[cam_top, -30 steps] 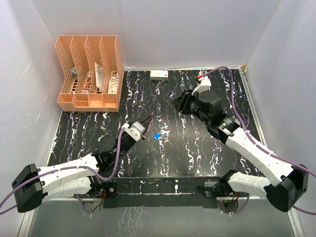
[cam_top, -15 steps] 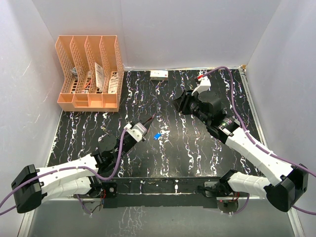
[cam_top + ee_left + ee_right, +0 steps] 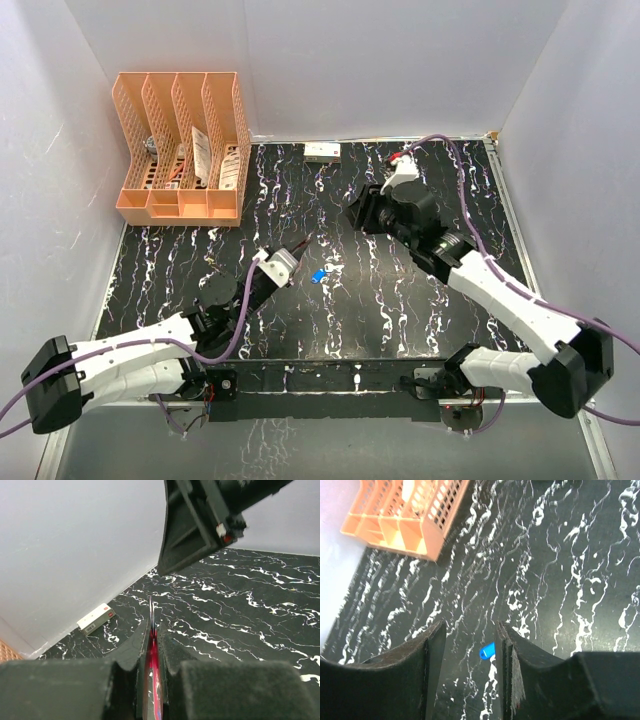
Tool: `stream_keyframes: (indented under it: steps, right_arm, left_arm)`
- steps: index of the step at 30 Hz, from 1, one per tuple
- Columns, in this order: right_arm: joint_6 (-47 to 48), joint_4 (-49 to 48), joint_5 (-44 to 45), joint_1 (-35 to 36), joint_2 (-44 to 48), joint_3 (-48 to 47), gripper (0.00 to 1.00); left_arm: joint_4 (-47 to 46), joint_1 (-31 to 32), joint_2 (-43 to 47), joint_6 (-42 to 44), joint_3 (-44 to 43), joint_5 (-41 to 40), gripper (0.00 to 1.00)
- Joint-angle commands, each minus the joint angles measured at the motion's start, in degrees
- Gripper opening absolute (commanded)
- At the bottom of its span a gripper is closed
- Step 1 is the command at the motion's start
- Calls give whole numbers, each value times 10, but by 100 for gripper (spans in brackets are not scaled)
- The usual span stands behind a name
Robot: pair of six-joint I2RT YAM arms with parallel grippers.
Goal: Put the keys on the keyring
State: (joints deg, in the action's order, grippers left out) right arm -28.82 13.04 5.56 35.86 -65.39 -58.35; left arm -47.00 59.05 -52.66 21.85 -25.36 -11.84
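Observation:
My left gripper (image 3: 297, 248) is shut on the red strap (image 3: 153, 656) of the keyring and holds it above the table. The thin metal ring (image 3: 151, 611) sticks out edge-on past the fingertips. The blue-headed key (image 3: 319, 275) and the silvery-white key (image 3: 334, 267) lie together on the black marbled table (image 3: 400, 300), just right of my left gripper. My right gripper (image 3: 356, 216) is open and empty, raised above the table beyond the keys. The right wrist view shows the blue key (image 3: 487, 651) below, partly behind the right finger (image 3: 512, 655). The silvery key is hidden there.
An orange file rack (image 3: 180, 150) stands at the back left and also shows in the right wrist view (image 3: 410, 515). A small white box (image 3: 322, 151) lies against the back wall and shows in the left wrist view (image 3: 93, 618). White walls enclose the table.
My right gripper has shifted a little left, toward the spot above the keys. My left gripper, still holding the strap, has barely moved.

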Motion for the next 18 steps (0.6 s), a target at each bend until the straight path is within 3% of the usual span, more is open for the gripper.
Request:
stream_keyframes:
  steps: [1, 12, 18]
  right_arm:
    - [14, 40, -49, -5, -67, -24, 43]
    - [28, 24, -159, -5, -188, 3, 42]
    - [115, -5, -191, -5, -217, 16, 41]
  left_arm:
    - [17, -2, 33, -7, -4, -39, 0]
    - [55, -4, 56, -41, -8, -50, 0]
    - [61, -4, 66, -52, -3, -54, 0]
